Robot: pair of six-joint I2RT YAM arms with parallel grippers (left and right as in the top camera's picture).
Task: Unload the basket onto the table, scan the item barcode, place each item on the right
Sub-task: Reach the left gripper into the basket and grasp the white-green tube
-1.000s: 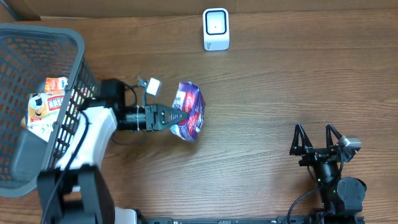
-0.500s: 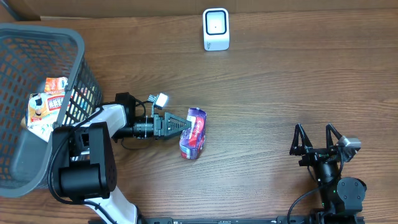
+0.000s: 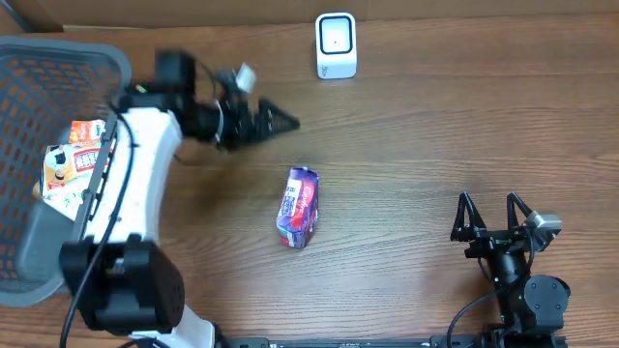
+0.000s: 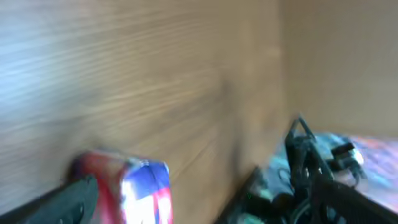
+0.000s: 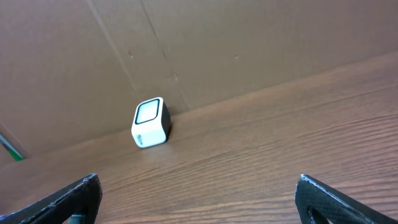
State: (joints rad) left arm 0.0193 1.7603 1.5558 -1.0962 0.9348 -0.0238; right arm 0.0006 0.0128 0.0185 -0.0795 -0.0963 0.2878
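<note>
the purple packet (image 3: 299, 207) lies alone on the wooden table (image 3: 416, 145), well clear of the left gripper (image 3: 285, 122), which hovers wide open and empty, roughly between the packet and the white scanner (image 3: 336, 44). the right gripper (image 3: 489, 215), likewise wide and empty, sits far off on the packet's other side.

Bare table (image 3: 406, 145) between pouch (image 3: 299, 207), scanner (image 3: 336, 44)
</note>
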